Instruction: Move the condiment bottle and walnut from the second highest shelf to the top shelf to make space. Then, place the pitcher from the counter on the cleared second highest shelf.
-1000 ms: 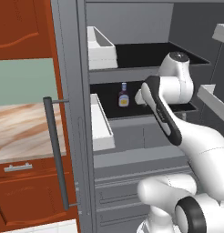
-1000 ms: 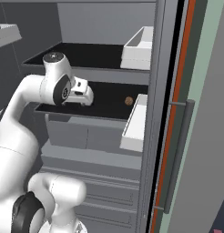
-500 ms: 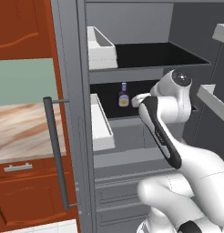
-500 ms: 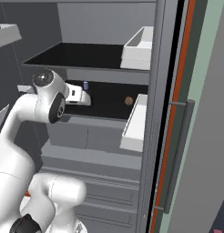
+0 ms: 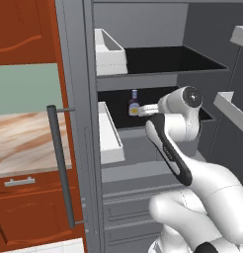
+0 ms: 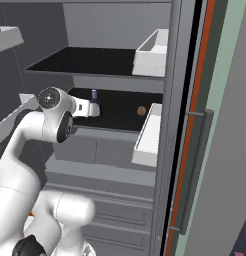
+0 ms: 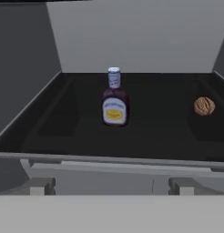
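The arm has swung lower and reaches into the cabinet, its gripper (image 5: 143, 109) now level with the second shelf (image 7: 145, 136). The bottle (image 7: 114, 98) stands upright mid-shelf, straight ahead; the walnut (image 7: 204, 106) lies well apart toward the door side. A white door bin (image 6: 147, 134) hangs beside the walnut. The jaws stand wide apart, empty, at the shelf's front rim, short of the bottle.

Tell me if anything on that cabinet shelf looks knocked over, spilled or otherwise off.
Nothing stands out. The condiment bottle stands upright on the second highest shelf, cap on, with the walnut lying apart from it. No spill shows on the black board.
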